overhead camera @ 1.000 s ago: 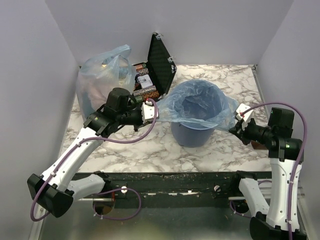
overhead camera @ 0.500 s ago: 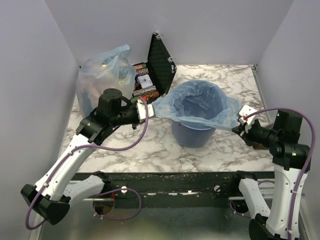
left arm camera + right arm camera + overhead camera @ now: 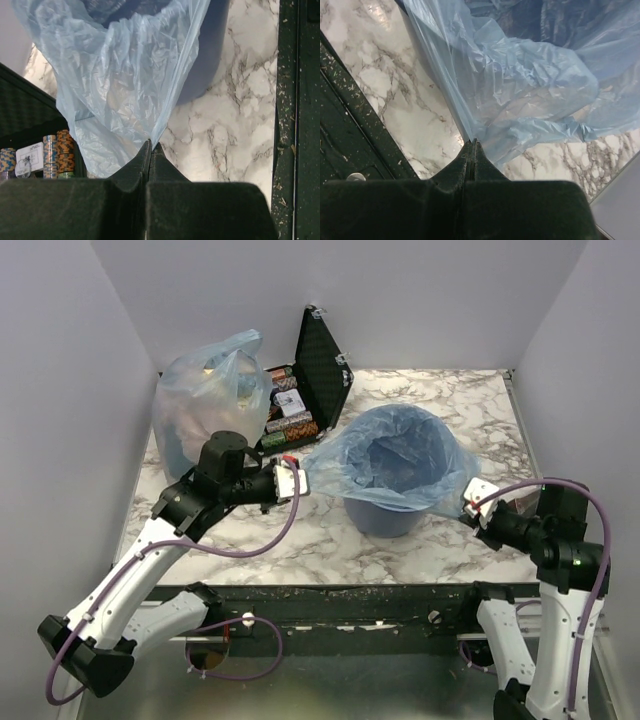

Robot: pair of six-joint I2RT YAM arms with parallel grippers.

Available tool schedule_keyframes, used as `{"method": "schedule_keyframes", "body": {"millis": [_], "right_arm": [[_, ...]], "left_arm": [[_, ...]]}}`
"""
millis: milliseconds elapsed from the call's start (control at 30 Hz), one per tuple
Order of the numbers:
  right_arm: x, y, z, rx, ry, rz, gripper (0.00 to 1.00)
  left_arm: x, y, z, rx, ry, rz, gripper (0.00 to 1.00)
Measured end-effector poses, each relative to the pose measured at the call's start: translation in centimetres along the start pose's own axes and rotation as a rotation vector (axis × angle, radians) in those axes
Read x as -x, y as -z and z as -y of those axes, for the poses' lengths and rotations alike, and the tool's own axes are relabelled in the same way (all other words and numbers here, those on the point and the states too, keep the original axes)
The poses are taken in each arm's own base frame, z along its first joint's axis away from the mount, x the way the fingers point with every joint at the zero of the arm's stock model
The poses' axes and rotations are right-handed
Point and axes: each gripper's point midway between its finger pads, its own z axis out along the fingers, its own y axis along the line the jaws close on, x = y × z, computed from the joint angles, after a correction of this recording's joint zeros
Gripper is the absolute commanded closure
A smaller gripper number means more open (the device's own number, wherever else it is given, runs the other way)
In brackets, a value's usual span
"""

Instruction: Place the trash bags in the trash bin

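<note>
The light-blue trash bag (image 3: 345, 465) lines the blue trash bin (image 3: 385, 520) in the middle of the table, its mouth spread over the rim and its edges draped down both sides. My left gripper (image 3: 297, 480) is shut on the bag's left edge, left of the bin; in the left wrist view (image 3: 151, 145) the film (image 3: 125, 85) runs up from the closed tips. My right gripper (image 3: 468, 505) is shut on the bag's right edge, low beside the bin; in the right wrist view (image 3: 472, 142) the film (image 3: 520, 85) fans away from the tips.
A bulging clear bag (image 3: 205, 400) stuffed with items stands at the back left. An open black case of chips (image 3: 305, 380) stands behind the bin, its chips showing in the left wrist view (image 3: 57, 152). The dark front rail (image 3: 330, 605) runs along the near edge.
Both grippers have moved only slightly with the bag's edges. The bag's sides now hang lower over the bin's rim.
</note>
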Motion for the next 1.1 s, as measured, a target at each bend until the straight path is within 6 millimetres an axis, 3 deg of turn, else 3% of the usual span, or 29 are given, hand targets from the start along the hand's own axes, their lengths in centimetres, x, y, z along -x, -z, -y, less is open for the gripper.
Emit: {"method": "schedule_keyframes", "body": {"millis": [167,333,533,567,633,667,733,800,867,967,1100], "right_arm": [[-1.8,-1.3,-0.7,0.024,-0.015,-0.014,0.99],[-2.9,-2.3,0.8,-0.027,-0.006,-0.031,0.99],[-5.7,-4.9,1.7,-0.052,-0.075,-0.052,0.99],[-5.8,-5.2,2.1,-0.058,-0.085,-0.05,0.93],[-6.2,-6.0,2.6,-0.059,-0.122,-0.05,0.71],[-6.3,-6.3,2.8,-0.057,-0.143,-0.051,0.6],[-6.7,-6.8,3.3,-0.053,-0.197,-0.067,0.46],[-6.6,-6.8,3.7,-0.042,-0.246,-0.086,0.4],[-5.4,-6.0,4.3,-0.04,-0.258,-0.088,0.35],[-2.2,-3.5,5.2,-0.082,-0.212,-0.053,0.34],[0.6,-0.4,4.1,-0.114,-0.185,-0.017,0.34]], "left_arm": [[-2.0,-0.4,1.2,-0.033,-0.042,-0.029,1.0],[-4.5,-1.2,1.6,-0.04,-0.078,-0.069,1.0],[-7.5,-3.8,1.3,-0.049,-0.046,-0.104,0.99],[-7.7,-4.1,1.1,-0.043,-0.04,-0.105,0.89],[-8.1,-4.7,0.8,-0.035,-0.024,-0.106,0.6],[-8.2,-5.0,0.6,-0.032,-0.012,-0.11,0.5],[-8.4,-5.2,0.4,-0.033,0.023,-0.125,0.38],[-7.9,-5.2,-0.1,-0.028,0.049,-0.133,0.23],[-6.9,-4.6,-0.3,-0.029,0.081,-0.143,0.15],[-3.6,-2.1,-0.6,-0.006,0.076,-0.114,0.12],[-0.8,2.1,1.2,0.012,0.078,-0.087,0.12]]}}
